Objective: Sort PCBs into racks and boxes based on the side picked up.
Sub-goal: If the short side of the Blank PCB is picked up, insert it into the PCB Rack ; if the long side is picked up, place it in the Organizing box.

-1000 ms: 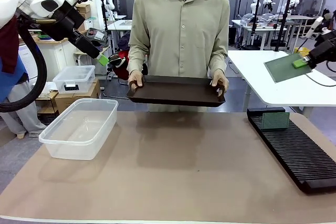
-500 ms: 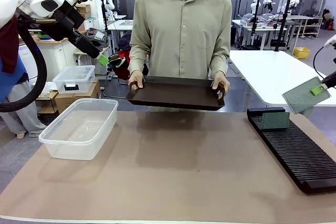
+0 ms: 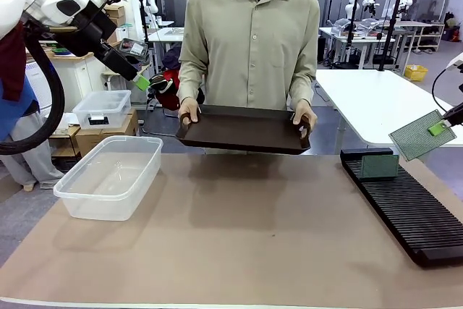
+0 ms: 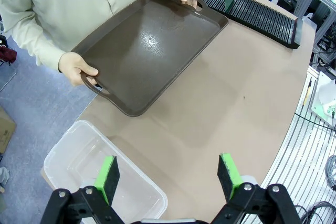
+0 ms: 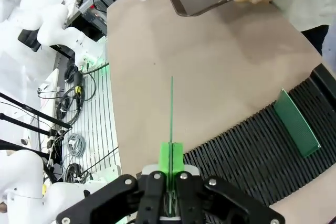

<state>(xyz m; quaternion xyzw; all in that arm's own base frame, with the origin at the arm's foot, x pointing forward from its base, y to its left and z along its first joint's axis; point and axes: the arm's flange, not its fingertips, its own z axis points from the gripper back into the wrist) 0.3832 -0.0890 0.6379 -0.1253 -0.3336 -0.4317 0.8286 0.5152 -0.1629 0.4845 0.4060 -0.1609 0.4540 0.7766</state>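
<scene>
Front view | right end effector (image 3: 443, 127) cropped, pinching PCB (image 3: 418, 137) | left end effector (image 4: 170, 173) spread

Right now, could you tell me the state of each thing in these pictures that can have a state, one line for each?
Left gripper: open, empty, raised above the clear tub.
Right gripper: shut on a PCB, held in the air over the rack.
Held PCB: tilted, clear of the rack.
Second PCB: standing upright in a slot at the rack's far end.
Rack: other slots unfilled.
Clear tub: no lid, nothing inside.
Brown tray: empty, held by the person's two hands.
</scene>
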